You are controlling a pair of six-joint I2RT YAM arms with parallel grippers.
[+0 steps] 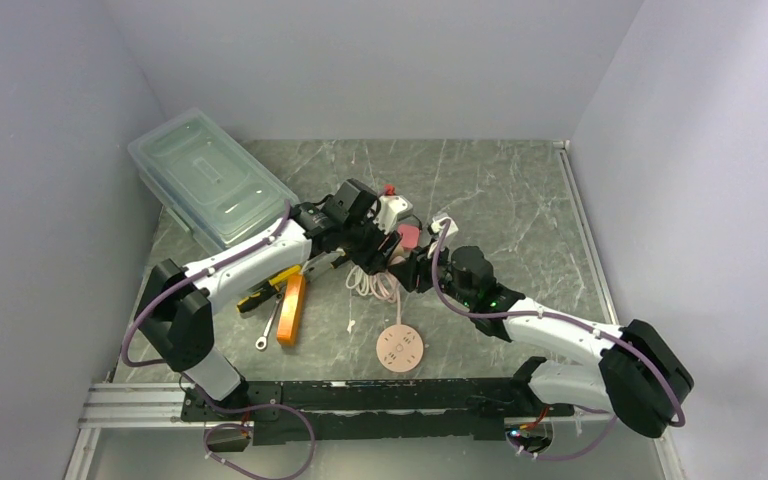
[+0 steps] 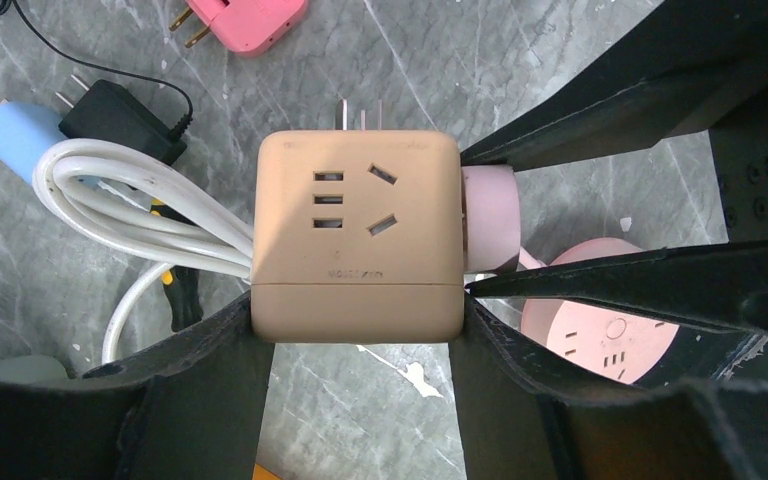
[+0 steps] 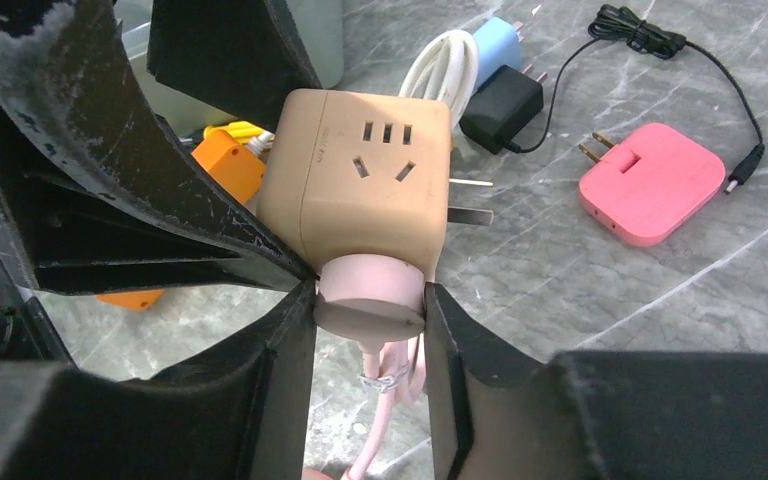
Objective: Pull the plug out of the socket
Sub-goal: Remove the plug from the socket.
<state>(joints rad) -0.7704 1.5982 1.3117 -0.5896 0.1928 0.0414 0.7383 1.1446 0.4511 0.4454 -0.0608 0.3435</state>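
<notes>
A tan cube socket (image 2: pixel 356 235) is held above the table, also seen in the right wrist view (image 3: pixel 370 180). A round pink plug (image 3: pixel 372 300) sits in its side face, pressed flush against it; it shows at the cube's right in the left wrist view (image 2: pixel 488 220). My left gripper (image 2: pixel 356 320) is shut on the cube's near end. My right gripper (image 3: pixel 370 305) is shut on the pink plug, one finger on each side. In the top view the left gripper (image 1: pixel 375 250) and the right gripper (image 1: pixel 422 268) meet at the table's middle.
The plug's pink cable leads to a round pink power strip (image 1: pixel 400 349). A pink flat adapter (image 3: pixel 650 185), a black adapter (image 3: pixel 500 105), a blue adapter (image 2: pixel 10 135) and a coiled white cable (image 2: pixel 130 205) lie nearby. A clear plastic box (image 1: pixel 210 180) and an orange tool (image 1: pixel 291 308) are at the left.
</notes>
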